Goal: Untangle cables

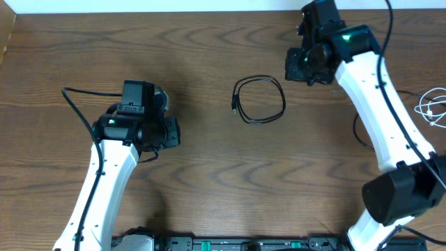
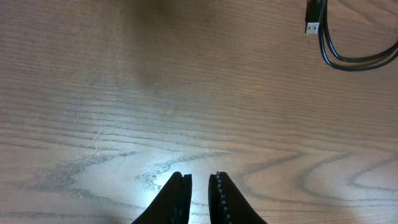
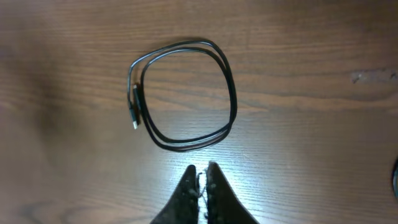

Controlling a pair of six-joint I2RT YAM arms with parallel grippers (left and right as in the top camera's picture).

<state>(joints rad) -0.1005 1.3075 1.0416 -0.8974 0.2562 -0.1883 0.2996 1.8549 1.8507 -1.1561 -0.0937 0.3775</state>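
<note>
Blk cable (image 1: 258, 100) lies flat near table (image 1: 209, 188) ctr, coiled in a neat double loop, its plug (image 3: 134, 118) on the loop's left side in the overhead view. Wht cable (image 1: 433, 108) sits bunched at the far right edge, well apart from the blk one. R gripper (image 3: 202, 169) hangs above the wood just beside the loop, fingers pressed together, pinching nothing. L gripper (image 2: 199, 180) is well off to the left over bare wood, fingers almost together w/ a thin slit between, empty.
</note>
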